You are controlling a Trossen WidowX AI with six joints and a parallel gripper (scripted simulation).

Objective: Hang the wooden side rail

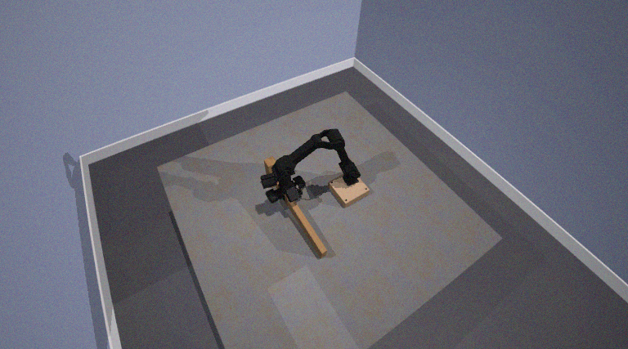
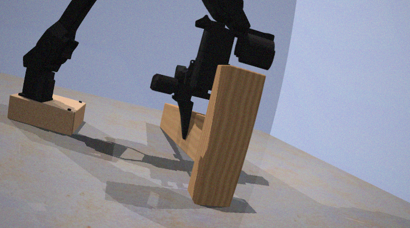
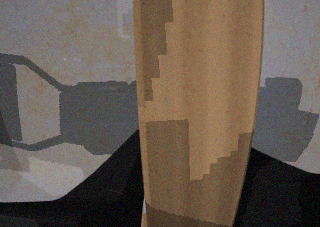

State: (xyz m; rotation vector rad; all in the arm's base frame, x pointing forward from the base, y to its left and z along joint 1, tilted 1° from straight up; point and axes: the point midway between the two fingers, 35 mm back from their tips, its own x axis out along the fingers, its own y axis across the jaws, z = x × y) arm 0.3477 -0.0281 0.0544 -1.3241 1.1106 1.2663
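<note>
Rail: you see a long pale wooden rail [image 1: 306,227] lying across the table [image 1: 416,243], its near end meeting the upright headboard post [image 2: 226,134].
Pincer: your pincer [image 2: 184,123] points down and pinches the rail close to the post.
Room: grey-brown table, dark floor, blue walls, white baseboard.
Views: the exterior view shows the post's grain; the wrist view shows only the rail's shadowed top; hooks and pins are hidden.
</note>
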